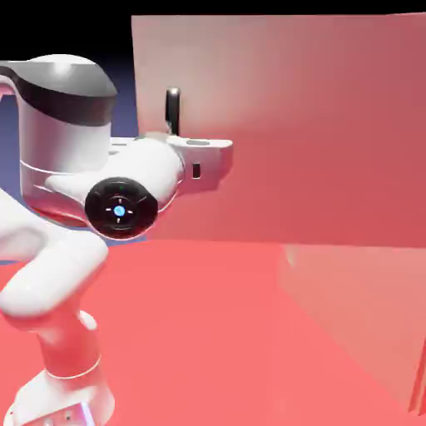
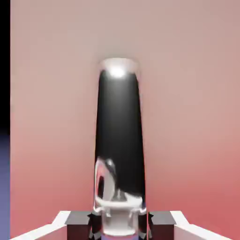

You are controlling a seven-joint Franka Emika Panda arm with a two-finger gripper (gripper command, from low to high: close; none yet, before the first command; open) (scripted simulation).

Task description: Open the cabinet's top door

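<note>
So the pincer (image 2: 120,227) is clamped on the black handle (image 2: 119,126), which runs up toward 12 o'clock in the hand view. Behind it there's the top door (image 2: 187,103), big pinkish panel, its edge over at 9 o'clock.

The white arm (image 1: 62,125) rises at the exterior view's left, bending toward the top door (image 1: 291,125), a broad flat panel shading from pinkish tan to red. The rounded hand (image 1: 204,162) covers the lower part of the black handle (image 1: 173,108), whose upper end shows upright above it. Below the door spreads a bright red surface (image 1: 200,333).
</note>
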